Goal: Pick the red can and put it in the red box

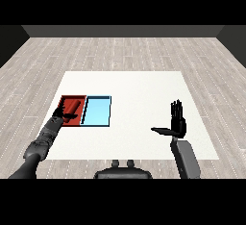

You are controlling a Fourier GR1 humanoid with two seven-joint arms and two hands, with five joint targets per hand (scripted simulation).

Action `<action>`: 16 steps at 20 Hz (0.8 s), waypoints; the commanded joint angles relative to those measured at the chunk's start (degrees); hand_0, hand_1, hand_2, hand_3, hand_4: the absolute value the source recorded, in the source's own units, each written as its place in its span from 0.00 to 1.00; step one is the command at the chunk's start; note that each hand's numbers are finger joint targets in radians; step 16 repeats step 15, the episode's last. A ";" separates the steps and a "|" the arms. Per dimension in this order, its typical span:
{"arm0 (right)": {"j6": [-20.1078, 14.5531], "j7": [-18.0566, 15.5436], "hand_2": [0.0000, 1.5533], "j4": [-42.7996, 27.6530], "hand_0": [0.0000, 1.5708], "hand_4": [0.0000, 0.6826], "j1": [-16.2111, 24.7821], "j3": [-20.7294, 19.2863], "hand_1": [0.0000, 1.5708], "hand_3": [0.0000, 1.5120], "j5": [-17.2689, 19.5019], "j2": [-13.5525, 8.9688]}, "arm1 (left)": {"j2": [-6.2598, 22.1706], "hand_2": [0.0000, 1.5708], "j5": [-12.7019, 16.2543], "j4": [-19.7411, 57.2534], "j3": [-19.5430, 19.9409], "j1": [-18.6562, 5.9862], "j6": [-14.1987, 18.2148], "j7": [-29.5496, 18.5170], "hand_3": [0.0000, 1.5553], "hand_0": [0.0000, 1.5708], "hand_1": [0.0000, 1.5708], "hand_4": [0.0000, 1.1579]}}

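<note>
**Red can over the red tray, release still to come**

From my head view, my left hand (61, 116) reaches out over the near part of the red tray (64, 98), which lies at the left of the white table (139, 89), touching the light blue tray (97, 112) on its right. The red can (74, 106) lies tilted inside the red tray's outline, its far end pointing right and away from me. My left hand is at the can's near end and looks curled about it, so I judge I am gripping it; the fingers are dark against the can and I cannot make out each one.

My right hand (177, 122) stands well apart at the right of the table, fingers straight up and thumb stuck out to the left, holding nothing.

I take the step in hand to be the placing: the can is already over the red tray. The next move calls for letting the can settle on the tray floor, uncurling the left hand and drawing it back toward me without nudging the can over the rim.

Hard to tell: whether the can already rests on the tray or hangs just above it. My left hand covers the can's near end and part of the tray's near wall.
</note>
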 commanded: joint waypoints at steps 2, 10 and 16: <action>0.59 -0.76 0.00 -1.31 0.00 0.00 0.30 0.22 0.00 0.00 0.12 0.44 | 2.10 0.00 2.43 0.13 2.69 0.67 -0.72 0.19 0.00 0.00 0.00 0.00; 2.63 -0.83 0.00 -0.25 0.00 0.00 0.10 1.30 0.00 0.00 -0.64 0.83 | -3.46 0.00 18.64 -18.33 18.36 1.38 2.84 -27.85 0.00 0.00 0.00 0.00; 3.91 -1.46 0.00 -0.03 0.00 0.00 0.90 0.56 0.00 0.00 -1.30 0.18 | -5.83 0.00 22.52 -29.20 19.36 6.67 -7.42 -39.19 0.00 0.00 0.00 0.00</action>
